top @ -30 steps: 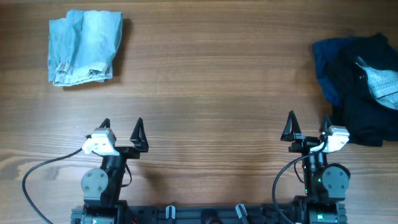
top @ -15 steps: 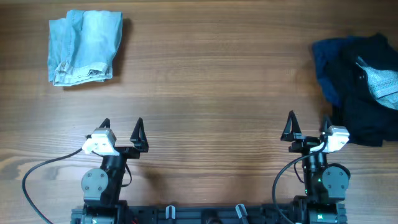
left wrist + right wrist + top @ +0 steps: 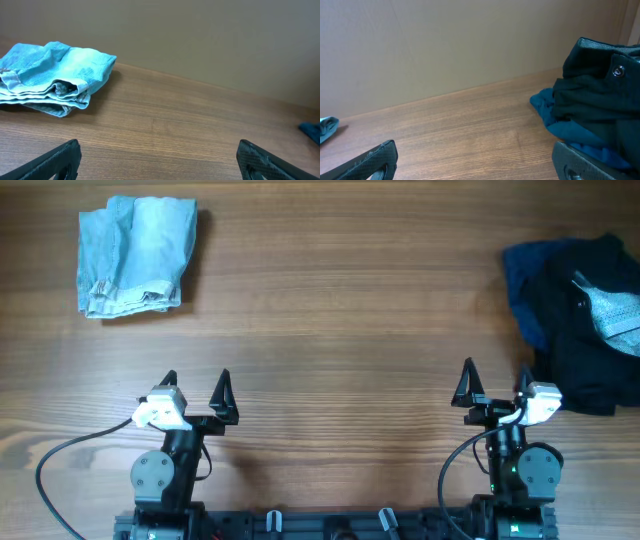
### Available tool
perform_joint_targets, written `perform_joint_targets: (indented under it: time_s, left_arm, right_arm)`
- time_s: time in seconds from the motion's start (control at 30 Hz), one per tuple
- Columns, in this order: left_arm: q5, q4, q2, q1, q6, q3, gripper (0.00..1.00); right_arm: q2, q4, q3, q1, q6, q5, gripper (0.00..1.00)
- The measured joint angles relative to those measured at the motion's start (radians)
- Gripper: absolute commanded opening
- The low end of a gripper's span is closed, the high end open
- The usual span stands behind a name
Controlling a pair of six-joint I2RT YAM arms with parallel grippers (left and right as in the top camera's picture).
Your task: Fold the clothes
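A folded light-blue denim garment (image 3: 135,255) lies at the far left of the table; it also shows in the left wrist view (image 3: 50,77). A crumpled pile of dark clothes (image 3: 575,320), navy and black with a grey piece on top, lies at the far right and shows in the right wrist view (image 3: 592,110). My left gripper (image 3: 196,390) is open and empty near the front edge, well short of the denim. My right gripper (image 3: 494,383) is open and empty, just left of the dark pile's near edge.
The wooden table (image 3: 340,330) stretches between the two garments. A plain beige wall stands behind the table's far edge (image 3: 210,45). Cables run from the arm bases at the front (image 3: 70,455).
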Motion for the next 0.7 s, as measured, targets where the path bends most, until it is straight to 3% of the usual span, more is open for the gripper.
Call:
perform_joint_targets:
  time_s: [0.43, 0.53, 0.7]
  left_arm:
    - [0.0, 0.0, 0.0, 0.0, 0.0, 0.0, 1.0]
    - [0.0, 0.0, 0.0, 0.0, 0.0, 0.0, 1.0]
    - [0.0, 0.0, 0.0, 0.0, 0.0, 0.0, 1.0]
  right_arm:
    - [0.0, 0.012, 0.0, 0.0, 0.037, 0.0, 1.0]
    - [0.0, 0.065, 0.0, 0.0, 0.248, 0.0, 1.0]
    - [0.0, 0.031, 0.0, 0.0, 0.863, 0.0, 1.0]
